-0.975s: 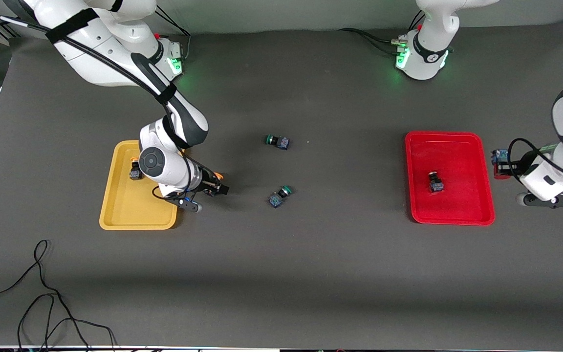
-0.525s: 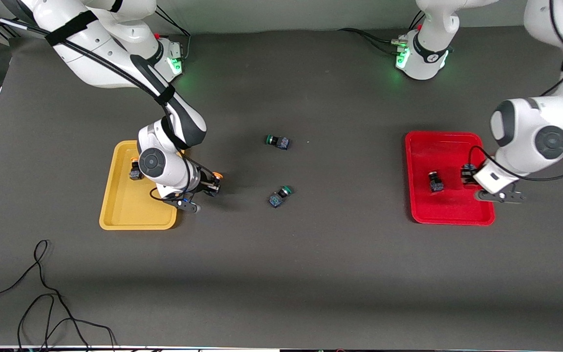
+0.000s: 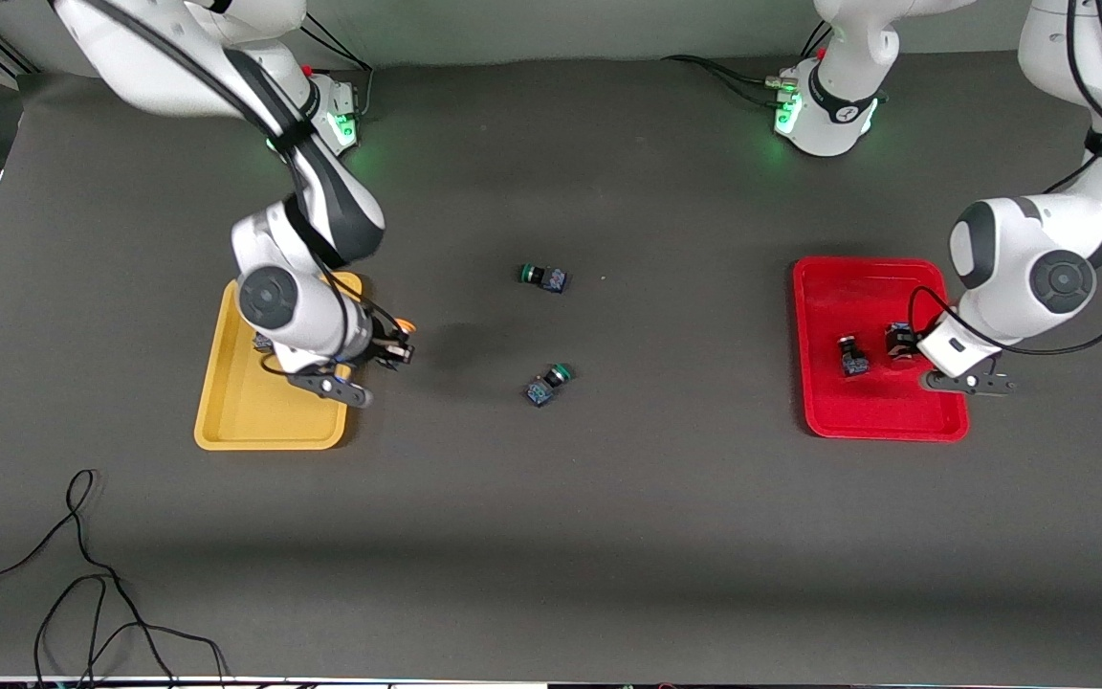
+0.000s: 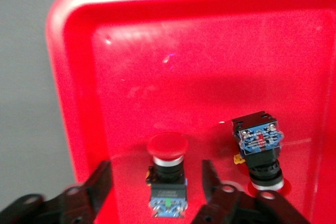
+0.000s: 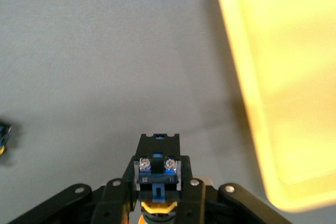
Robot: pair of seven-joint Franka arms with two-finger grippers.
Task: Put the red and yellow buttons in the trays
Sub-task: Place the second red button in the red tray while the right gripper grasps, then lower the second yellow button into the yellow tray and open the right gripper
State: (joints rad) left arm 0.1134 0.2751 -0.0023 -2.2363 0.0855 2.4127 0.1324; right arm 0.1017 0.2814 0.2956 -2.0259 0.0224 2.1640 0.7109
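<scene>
Left end effector spread, straddling round-capped red button | right end effector clamping boxy yellow button

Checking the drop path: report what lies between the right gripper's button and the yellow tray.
Only bare table, by the right wrist view: held yellow button, grey surface, then yellow tray.

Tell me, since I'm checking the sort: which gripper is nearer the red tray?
Left. The left gripper is over the red tray, open around a red button. The right gripper holds a yellow button beside the yellow tray.
</scene>
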